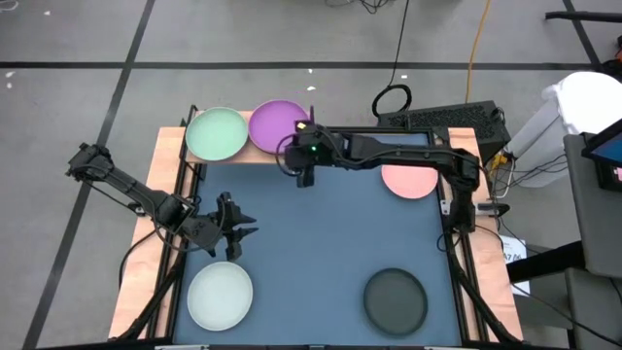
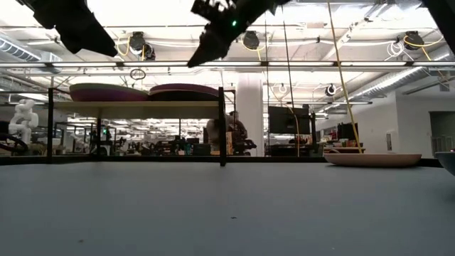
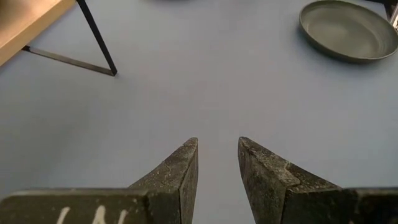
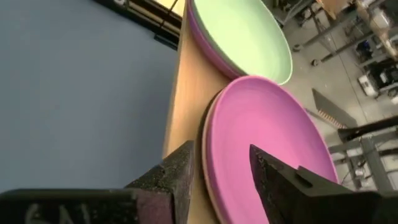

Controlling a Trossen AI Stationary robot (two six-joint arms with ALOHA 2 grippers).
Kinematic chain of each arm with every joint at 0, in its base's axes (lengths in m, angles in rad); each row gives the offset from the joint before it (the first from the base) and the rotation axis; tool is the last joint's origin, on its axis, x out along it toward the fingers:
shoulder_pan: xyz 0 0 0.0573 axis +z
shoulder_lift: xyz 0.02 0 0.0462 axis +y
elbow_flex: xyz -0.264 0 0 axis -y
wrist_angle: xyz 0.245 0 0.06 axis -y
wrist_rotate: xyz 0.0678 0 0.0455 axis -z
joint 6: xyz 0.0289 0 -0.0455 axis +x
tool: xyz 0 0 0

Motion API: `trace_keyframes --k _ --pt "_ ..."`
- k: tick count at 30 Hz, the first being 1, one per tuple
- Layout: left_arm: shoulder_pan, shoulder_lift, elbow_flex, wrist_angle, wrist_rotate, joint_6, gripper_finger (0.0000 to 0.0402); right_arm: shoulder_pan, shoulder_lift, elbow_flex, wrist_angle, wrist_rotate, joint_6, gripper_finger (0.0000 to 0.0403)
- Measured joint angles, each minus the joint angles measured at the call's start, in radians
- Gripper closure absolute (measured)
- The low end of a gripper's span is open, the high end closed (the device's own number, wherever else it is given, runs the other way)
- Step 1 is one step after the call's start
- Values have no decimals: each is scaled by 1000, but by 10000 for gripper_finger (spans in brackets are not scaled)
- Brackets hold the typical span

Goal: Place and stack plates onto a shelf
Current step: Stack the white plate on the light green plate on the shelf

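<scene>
From above, the right gripper (image 1: 303,173) is hanging at the near edge of the shelf (image 1: 194,158), just beside the purple plate (image 1: 277,124) that is sitting next to the pale green plate (image 1: 216,133); a pink plate (image 1: 408,180), a black plate (image 1: 395,297) and a whitish plate (image 1: 220,296) are lying on the blue table (image 1: 321,253), and the left gripper (image 1: 233,226) is waiting over the table near the whitish one. From table height, both stacks on the shelf are showing as low domes, the purple one reaching close to the shelf's right post, so a careless pull-back is likely to drag it off the board. In the left wrist view, the left gripper's fingers (image 3: 177,171) are standing partly apart over bare table, holding nothing, with the black plate lying farther off. In the right wrist view, the right gripper's fingers (image 4: 177,165) are standing apart on either side of the purple plate's rim, the plate resting on another on the shelf; whether a pad is touching the rim I cannot tell, and any contact is risking tipping or shifting the stack.
</scene>
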Motion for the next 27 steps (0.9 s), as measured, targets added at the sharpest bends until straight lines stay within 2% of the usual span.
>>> trace_keyframes --k 4,8,18,27 --pt "0 0 0 -1 1 -9 282 39 -73 0 -132 17 155 274" --pt "0 0 0 -7 1 -31 282 91 -169 -71 -231 -46 327 280" --pt "-23 87 0 -7 4 -30 282 266 -504 -538 -140 -59 579 284" --pt "-56 138 0 -7 13 -114 282 343 -768 -935 55 -58 789 284"
